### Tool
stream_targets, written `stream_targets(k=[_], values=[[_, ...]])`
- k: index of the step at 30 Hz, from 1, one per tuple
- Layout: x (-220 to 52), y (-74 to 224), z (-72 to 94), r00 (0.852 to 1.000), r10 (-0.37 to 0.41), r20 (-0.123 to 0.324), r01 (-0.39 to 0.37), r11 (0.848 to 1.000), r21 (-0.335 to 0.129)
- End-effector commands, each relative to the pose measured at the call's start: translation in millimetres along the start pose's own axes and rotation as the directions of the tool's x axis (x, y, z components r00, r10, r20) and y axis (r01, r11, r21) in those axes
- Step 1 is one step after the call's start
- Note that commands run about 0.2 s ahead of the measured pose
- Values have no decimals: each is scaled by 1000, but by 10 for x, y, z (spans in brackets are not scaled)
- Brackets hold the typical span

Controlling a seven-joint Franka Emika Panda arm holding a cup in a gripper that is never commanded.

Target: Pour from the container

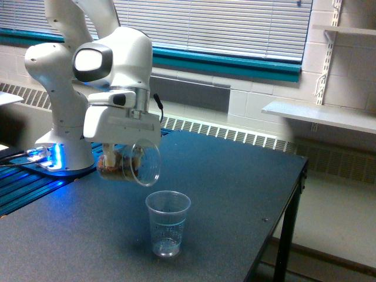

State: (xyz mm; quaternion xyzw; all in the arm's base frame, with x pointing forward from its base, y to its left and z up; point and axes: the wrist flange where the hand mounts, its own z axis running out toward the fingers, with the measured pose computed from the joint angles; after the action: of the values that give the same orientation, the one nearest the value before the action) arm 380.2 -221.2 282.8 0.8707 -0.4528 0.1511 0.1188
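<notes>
In the exterior view my gripper is shut on the container, a clear smooth-walled cup lying almost on its side with its wide rim toward the view's right. Brown nut-like pieces rest against its lower wall near the base. The container hangs above and a little to the left of a clear speckled plastic cup, which stands upright on the dark table. My fingers are mostly hidden behind the white hand body and the container.
The arm's white base stands at the table's back left beside blue-lit rails. The table's right edge drops off at about. A wall shelf and a radiator run along the back wall.
</notes>
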Motion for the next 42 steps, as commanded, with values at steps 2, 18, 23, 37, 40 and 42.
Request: stream_targets(k=[2, 18, 23, 37, 40, 42], values=[[-1, -116, 16, 1000, 6, -12, -6, 1000, -25], [-118, -263, 55, 997, -82, -18, 80, 994, -81], [-141, -302, 60, 995, -97, -19, 95, 991, -99], [-141, -381, 78, 994, -111, -21, 106, 982, -157], [-131, -402, 78, 993, -114, -24, 109, 980, -169], [-126, -415, 80, 993, -117, -25, 111, 978, -175]])
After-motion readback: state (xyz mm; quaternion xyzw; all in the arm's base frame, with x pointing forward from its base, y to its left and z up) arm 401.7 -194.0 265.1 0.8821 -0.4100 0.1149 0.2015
